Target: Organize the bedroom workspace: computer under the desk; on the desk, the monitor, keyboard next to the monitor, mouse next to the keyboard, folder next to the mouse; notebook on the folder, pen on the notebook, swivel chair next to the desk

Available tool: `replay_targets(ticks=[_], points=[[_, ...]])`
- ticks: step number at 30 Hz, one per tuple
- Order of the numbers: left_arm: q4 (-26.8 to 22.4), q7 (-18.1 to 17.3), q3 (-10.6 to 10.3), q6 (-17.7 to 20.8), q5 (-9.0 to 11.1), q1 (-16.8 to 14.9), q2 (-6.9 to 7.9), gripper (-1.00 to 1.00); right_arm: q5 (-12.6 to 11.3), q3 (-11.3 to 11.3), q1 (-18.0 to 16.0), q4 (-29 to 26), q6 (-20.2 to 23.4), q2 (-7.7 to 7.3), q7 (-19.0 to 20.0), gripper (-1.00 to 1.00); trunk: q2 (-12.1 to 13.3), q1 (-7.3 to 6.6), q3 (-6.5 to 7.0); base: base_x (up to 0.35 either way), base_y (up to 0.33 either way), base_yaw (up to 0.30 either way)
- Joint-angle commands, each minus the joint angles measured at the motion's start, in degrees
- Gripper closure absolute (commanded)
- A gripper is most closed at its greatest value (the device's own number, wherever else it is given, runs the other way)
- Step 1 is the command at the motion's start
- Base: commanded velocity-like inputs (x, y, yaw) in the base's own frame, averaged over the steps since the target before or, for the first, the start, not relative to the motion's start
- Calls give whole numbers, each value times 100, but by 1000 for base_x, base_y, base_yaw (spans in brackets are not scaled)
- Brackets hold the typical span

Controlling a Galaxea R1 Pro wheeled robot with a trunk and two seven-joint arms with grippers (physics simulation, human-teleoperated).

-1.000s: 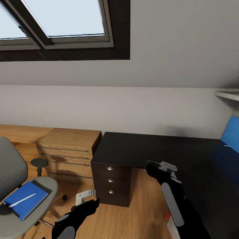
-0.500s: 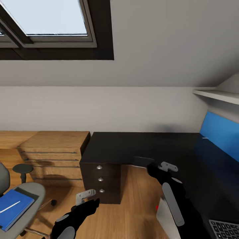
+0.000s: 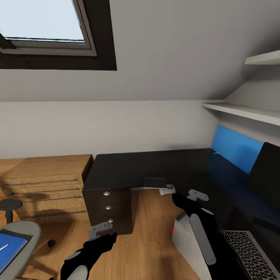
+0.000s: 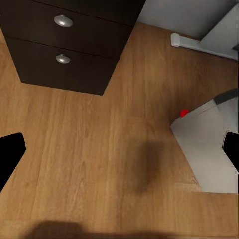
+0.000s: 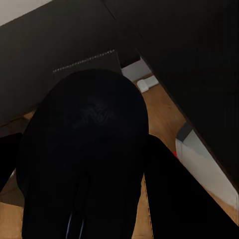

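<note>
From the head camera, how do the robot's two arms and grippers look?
Both arms are glossy black with light-grey panels. The right arm's long forearm carries a grey strip, the left arm smaller grey patches. Each ends in a black gripper: left, right.

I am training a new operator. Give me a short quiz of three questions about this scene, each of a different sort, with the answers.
1. True or false: the black drawer unit has three round silver knobs.
2. What does the right gripper hold? A) a pen B) a mouse C) a folder
3. Where does the grey computer stand?

Key:
1. True.
2. B: the black mouse sits between its fingers.
3. On the wooden floor, under the desk.
</note>
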Motion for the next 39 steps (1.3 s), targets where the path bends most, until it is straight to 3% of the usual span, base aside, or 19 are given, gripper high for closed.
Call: replay_targets(ticks=[1,11,18,23,27,35,39], points=[[-10,42,-9,10,29,-6,7,-100,-78,7,-7,-5,2,0,-72,100,-8,1,-15,-13,10,-219],[-10,42,-9,10,30,-6,8,-100,-59,2,-7,-4,-3,-5,-75,100,-8,1,-27,-2,2,-45],[-10,44,-30,10,1,-6,3,-100,-46,-370,-113,1058,32,-512,-59,100,-8,1,-27,0,0,0],[-10,46,-34,10,-4,-6,2,-100,-55,-577,-480,1773,36,-905,-53,100,-8,1,-27,0,0,0],[-10,45,-35,10,-7,-6,2,-100,-66,-667,-827,2421,38,-1379,-48,100,-8,1,-27,0,0,0],[-17,43,-43,10,-14,-6,2,-100,-37,-686,-1431,3600,16,-1562,-52,100,-8,1,-27,0,0,0],[-19,44,-44,8,-14,-6,2,-100,-21,-687,-1587,3881,-12,-1595,-48,100,-8,1,-27,0,0,0]])
